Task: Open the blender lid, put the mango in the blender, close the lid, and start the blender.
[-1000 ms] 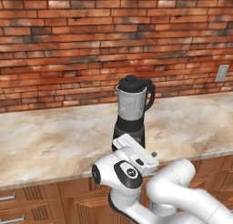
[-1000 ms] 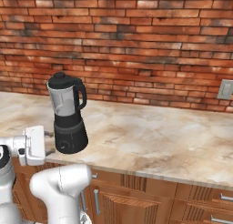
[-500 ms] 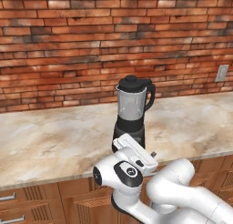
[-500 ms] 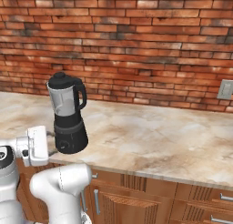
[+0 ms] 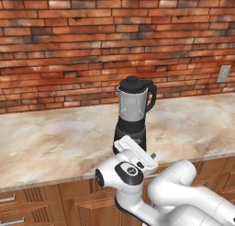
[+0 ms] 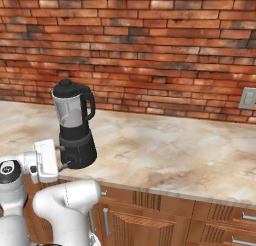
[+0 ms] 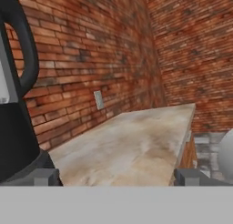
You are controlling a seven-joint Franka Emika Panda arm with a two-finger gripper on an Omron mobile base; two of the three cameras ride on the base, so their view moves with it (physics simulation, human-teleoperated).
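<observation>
The blender stands on the marble counter near its front edge, jar upright and handle facing right. Its black domed blender lid sits on the jar's top. My gripper hovers low at the counter's front edge, right in front of the blender's black base. In the hand view the gripper is open with nothing between its fingertips, and the blender's base and handle loom close at the left. The mango is out of view.
The marble counter runs along a red brick wall. A wall outlet sits at the right. Wooden cabinet fronts with drawer handles lie below the counter edge.
The hand has crept slightly closer to the blender's base. The blender and its lid have not moved.
</observation>
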